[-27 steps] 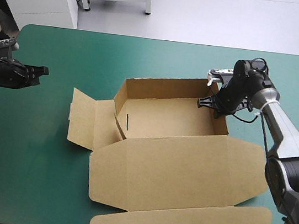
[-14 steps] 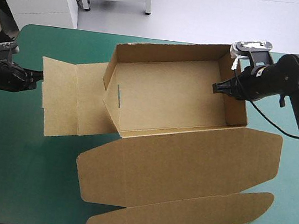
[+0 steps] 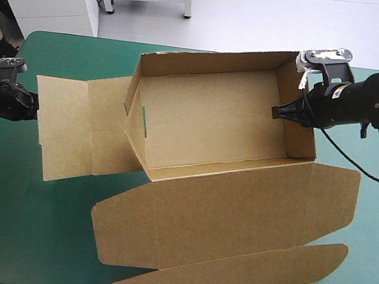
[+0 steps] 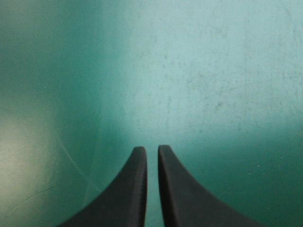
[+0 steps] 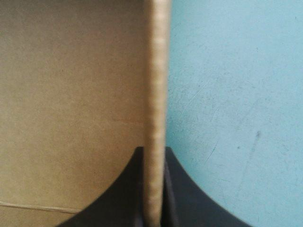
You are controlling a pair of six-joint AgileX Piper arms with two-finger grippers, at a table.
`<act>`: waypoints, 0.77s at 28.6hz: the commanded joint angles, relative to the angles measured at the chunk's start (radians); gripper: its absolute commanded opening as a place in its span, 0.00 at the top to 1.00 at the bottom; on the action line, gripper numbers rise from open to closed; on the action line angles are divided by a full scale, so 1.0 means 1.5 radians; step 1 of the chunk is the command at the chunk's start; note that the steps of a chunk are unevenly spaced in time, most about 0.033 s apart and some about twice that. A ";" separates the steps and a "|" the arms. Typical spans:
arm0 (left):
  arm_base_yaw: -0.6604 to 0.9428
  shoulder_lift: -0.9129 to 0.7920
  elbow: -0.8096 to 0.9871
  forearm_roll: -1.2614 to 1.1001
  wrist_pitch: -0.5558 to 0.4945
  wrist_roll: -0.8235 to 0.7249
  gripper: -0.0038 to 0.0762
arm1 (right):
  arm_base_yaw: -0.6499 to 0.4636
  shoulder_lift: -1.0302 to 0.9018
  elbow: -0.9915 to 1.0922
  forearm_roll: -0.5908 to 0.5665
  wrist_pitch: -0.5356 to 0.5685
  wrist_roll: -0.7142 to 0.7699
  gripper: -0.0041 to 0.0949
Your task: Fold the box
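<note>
One wall of the box (image 3: pixel 207 116) sits pinched in our right gripper (image 5: pixel 154 150); our left gripper (image 4: pixel 152 148), nearly closed, holds nothing we can see.

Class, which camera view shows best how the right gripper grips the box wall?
The right wrist view: the box wall runs edge-on between the black fingers of the right gripper, pinched. The high view shows the grip small, at the raised tray's right end. The left wrist view shows only teal-green cover, no box.

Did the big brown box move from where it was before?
Yes. The box has gone toward the far edge of the table, and its side flap reaches nearer the left edge, held by the right gripper.
</note>
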 commanded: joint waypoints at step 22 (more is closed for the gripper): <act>-0.178 -0.015 -0.016 -0.295 0.083 0.065 0.34 | -0.002 0.002 -0.019 0.045 -0.067 0.013 0.97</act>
